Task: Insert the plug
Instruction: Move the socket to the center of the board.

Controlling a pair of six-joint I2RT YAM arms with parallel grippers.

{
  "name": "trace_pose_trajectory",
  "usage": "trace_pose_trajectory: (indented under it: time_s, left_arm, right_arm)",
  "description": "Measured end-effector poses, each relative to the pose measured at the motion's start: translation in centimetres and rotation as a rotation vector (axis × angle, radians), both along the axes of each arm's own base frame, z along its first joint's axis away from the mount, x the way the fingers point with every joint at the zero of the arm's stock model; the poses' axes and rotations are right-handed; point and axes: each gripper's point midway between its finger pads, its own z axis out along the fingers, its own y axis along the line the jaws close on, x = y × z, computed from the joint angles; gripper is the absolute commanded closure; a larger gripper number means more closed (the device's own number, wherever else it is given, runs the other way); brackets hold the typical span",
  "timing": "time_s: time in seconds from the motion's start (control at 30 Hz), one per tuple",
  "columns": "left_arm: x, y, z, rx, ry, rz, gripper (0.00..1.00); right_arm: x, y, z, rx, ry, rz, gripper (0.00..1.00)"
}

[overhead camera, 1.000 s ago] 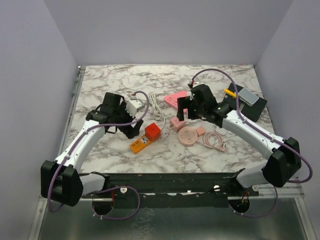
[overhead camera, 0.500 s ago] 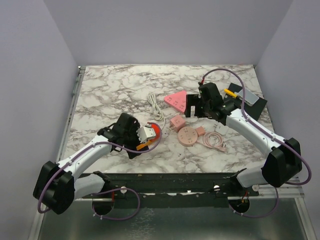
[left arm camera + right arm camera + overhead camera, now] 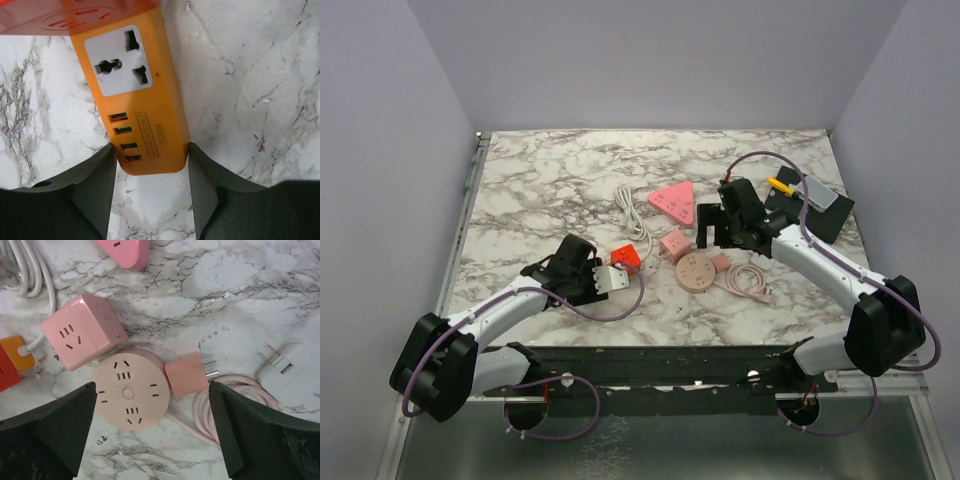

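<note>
A pink plug [image 3: 186, 375] with bare prongs lies on the marble beside a round pink socket [image 3: 130, 392]; its pink cable [image 3: 235, 405] coils to the right. My right gripper [image 3: 151, 390] hangs open above both, one finger on each side, and shows in the top view [image 3: 723, 228]. An orange power strip [image 3: 145, 100] with one socket and several USB ports lies near a red cube [image 3: 625, 258]. My left gripper [image 3: 151, 150] straddles the strip's near end with both fingers touching its sides; it also shows in the top view [image 3: 608, 280].
A pink cube socket [image 3: 82, 330] and a pink triangular socket [image 3: 673, 201] lie behind the round one. A white cable [image 3: 635, 215] is coiled at mid-table. A white adapter [image 3: 292, 372] lies right of the plug. A black pad [image 3: 820, 215] holds yellow and grey items.
My left arm came down on the orange strip. My right gripper shifted right, off the pink triangle, to above the plug and round socket.
</note>
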Motion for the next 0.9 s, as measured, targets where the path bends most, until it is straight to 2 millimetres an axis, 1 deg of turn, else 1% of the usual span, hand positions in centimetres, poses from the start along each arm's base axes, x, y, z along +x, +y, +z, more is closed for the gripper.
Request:
trace_pose_trajectory:
  time_s: [0.1, 0.13, 0.23, 0.33, 0.47, 0.57, 0.67, 0.8, 0.87, 0.9]
  left_arm:
    - [0.7, 0.5, 0.1, 0.022, -0.038, -0.012, 0.69]
    - [1.1, 0.9, 0.2, 0.031, -0.050, -0.011, 0.70]
    - [2.1, 2.5, 0.2, 0.061, -0.076, 0.015, 0.71]
    - [3.4, 4.7, 0.3, 0.086, -0.093, 0.063, 0.71]
    - [4.1, 6.2, 0.3, 0.116, -0.104, 0.059, 0.71]
    - [4.1, 6.2, 0.3, 0.133, -0.109, 0.008, 0.71]
    - [3.7, 6.0, 0.3, 0.131, -0.100, -0.048, 0.73]
    - [3.1, 5.5, 0.2, 0.128, -0.079, -0.120, 0.78]
    - [3.0, 5.4, 0.2, 0.137, -0.074, -0.149, 0.78]
    - [2.9, 5.5, 0.1, 0.144, -0.071, -0.165, 0.76]
  right_arm:
    - [-0.4, 0.5, -0.8, 0.018, 0.026, 0.026, 0.00]
    - [-0.4, 0.8, -1.2, 0.021, 0.038, 0.034, 0.00]
    - [-0.1, 1.7, -1.8, 0.045, 0.050, 0.066, 0.00]
    - [0.2, 2.7, -2.6, 0.064, 0.064, 0.104, 0.00]
    - [0.8, 4.1, -3.6, 0.065, 0.080, 0.158, 0.00]
    - [1.5, 5.4, -4.1, 0.052, 0.075, 0.198, 0.00]
    - [1.6, 6.8, -4.4, 0.040, 0.068, 0.247, 0.00]
    - [1.1, 7.7, -5.0, 0.026, 0.072, 0.288, 0.00]
    - [1.1, 7.9, -5.3, 0.020, 0.074, 0.298, 0.00]
    - [1.1, 7.9, -5.4, 0.018, 0.075, 0.299, 0.00]
